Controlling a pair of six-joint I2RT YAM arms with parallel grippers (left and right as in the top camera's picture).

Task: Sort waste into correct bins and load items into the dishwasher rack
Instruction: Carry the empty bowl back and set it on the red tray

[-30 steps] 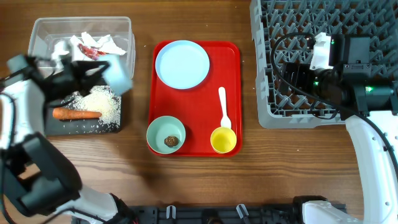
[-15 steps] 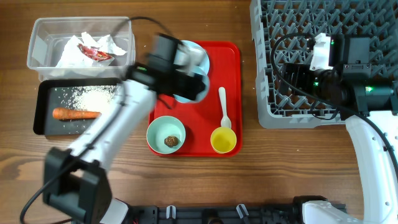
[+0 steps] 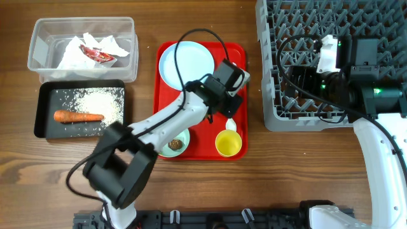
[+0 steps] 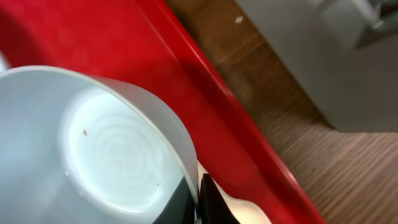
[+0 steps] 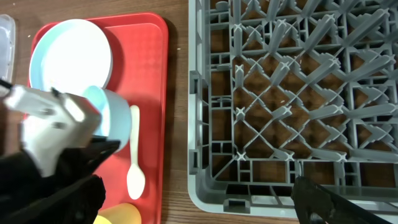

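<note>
Left arm stretches from 7 o'clock across the red tray [image 3: 200,143], left gripper [image 3: 220,95] clamped on 1 tilted pale mint bowl [image 4: 106,149] beside the white spoon [image 5: 135,162]. Right gripper [image 3: 296,83] hangs, jaws apart, over the dishwasher rack [image 3: 273,63] at 2 o'clock.

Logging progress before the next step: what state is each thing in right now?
left fingers: shut on held mint bowl
held mint bowl: over red tray, nearly empty
other mint bowl: on tray, brown lump inside
plate: empty
yellow cup: upright, empty
spoon: lying flat
rack: no items visible
clear tub: holds napkin, wrapper
black tray: holds rice, carrot
right fingers: open
</note>
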